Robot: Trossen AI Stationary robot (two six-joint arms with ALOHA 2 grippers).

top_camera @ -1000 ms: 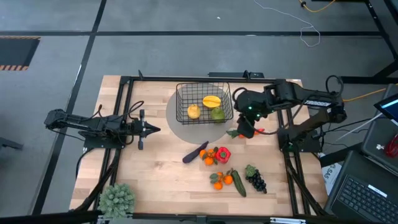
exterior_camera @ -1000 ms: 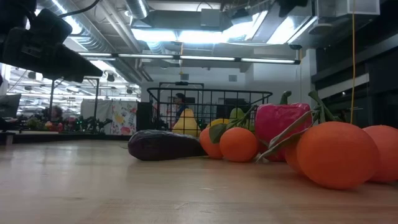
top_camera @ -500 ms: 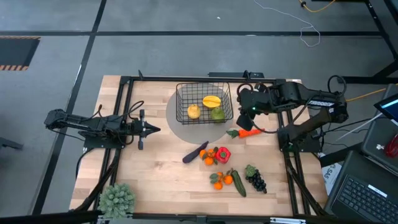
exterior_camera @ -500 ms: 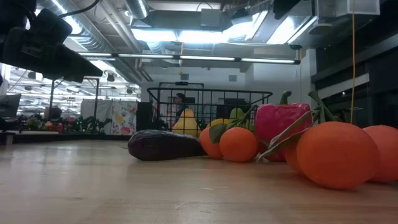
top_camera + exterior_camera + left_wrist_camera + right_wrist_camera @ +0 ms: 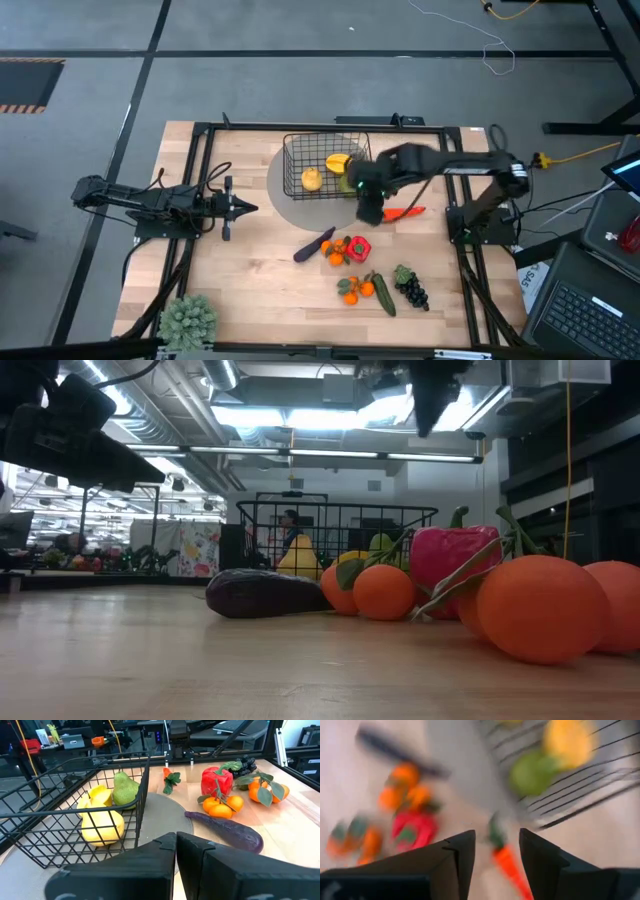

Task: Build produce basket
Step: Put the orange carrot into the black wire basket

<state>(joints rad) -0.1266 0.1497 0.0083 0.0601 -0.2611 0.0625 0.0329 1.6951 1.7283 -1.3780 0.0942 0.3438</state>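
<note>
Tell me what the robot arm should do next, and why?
Probably the right gripper should drop straight down and close on the carrot. Its fingers are open, holding nothing, and the carrot lies on the table just outside the basket, showing between the fingers in the right wrist view.

high: straight down, whole table | low: table-level, near oranges (image 5: 540, 608) | wrists — both share basket (image 5: 75, 795)

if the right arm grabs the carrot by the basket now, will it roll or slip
The carrot is tapered, so nudged it would probably pivot in an arc, not roll straight. It looks smooth and hard, so the open jaws of the right gripper may slip toward its narrow tip. Its leafy end probably bends.
</note>
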